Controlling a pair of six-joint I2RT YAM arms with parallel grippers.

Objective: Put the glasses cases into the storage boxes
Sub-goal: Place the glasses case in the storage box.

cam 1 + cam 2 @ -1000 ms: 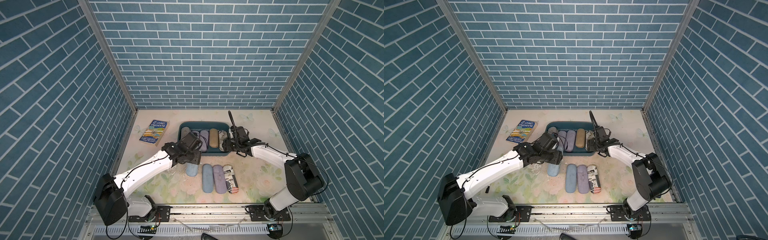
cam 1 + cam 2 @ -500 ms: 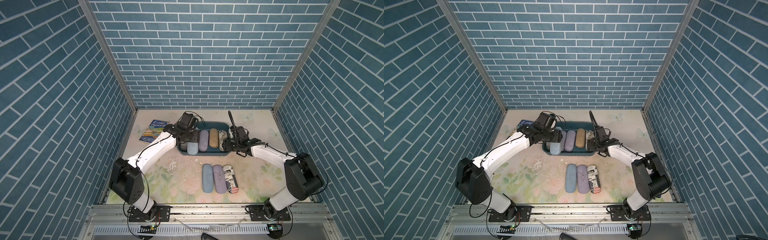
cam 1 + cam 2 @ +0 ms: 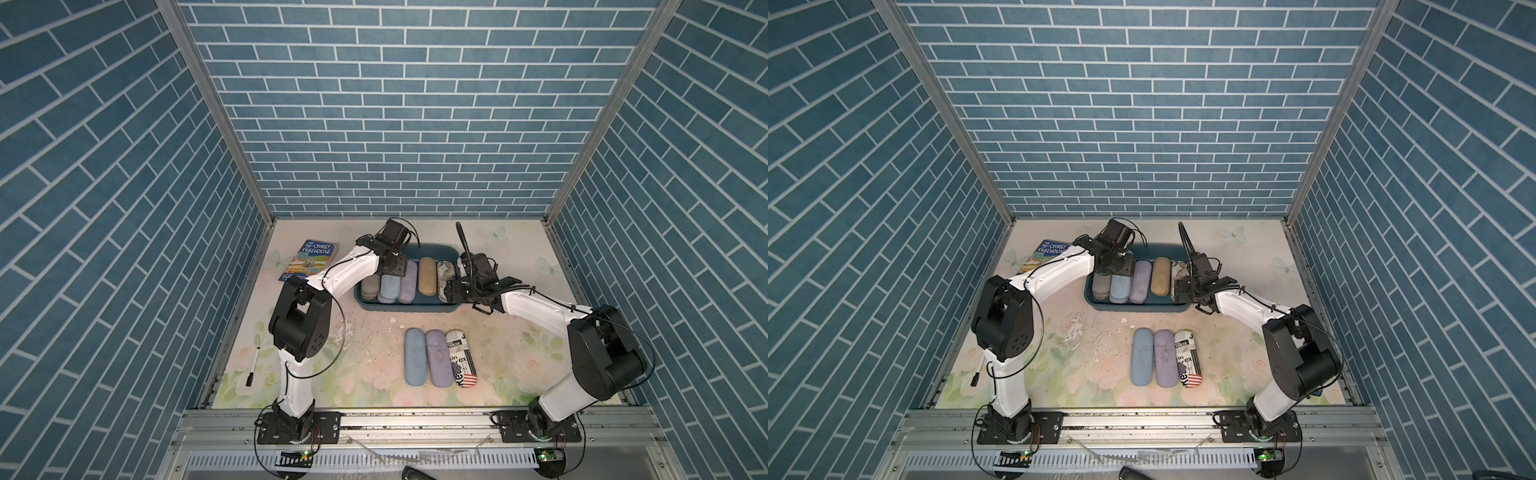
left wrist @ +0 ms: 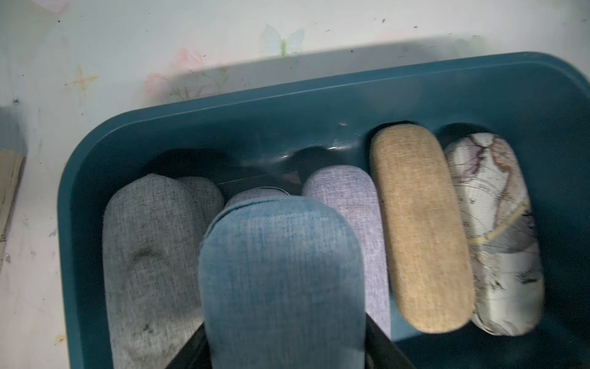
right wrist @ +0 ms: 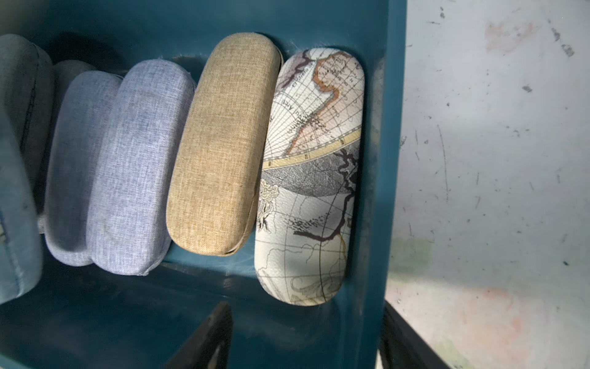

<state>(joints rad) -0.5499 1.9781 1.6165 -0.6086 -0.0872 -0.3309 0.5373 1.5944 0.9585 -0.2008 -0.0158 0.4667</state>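
Observation:
The dark teal storage box stands at the back middle of the table in both top views. Grey, lilac, tan and map-print glasses cases lie side by side in it. My left gripper is shut on a light blue case, held low over the box between the grey and lilac ones. My right gripper is open, one finger inside and one outside the box's right wall. Blue, lilac and newspaper-print cases lie on the table in front.
A paperback book lies left of the box, partly under my left arm. A black-tipped white pen rests near the table's left edge. Brick-pattern walls close in three sides.
My left arm has carried the light blue case from the table in front of the box up and back over the box. The right arm has stayed still.

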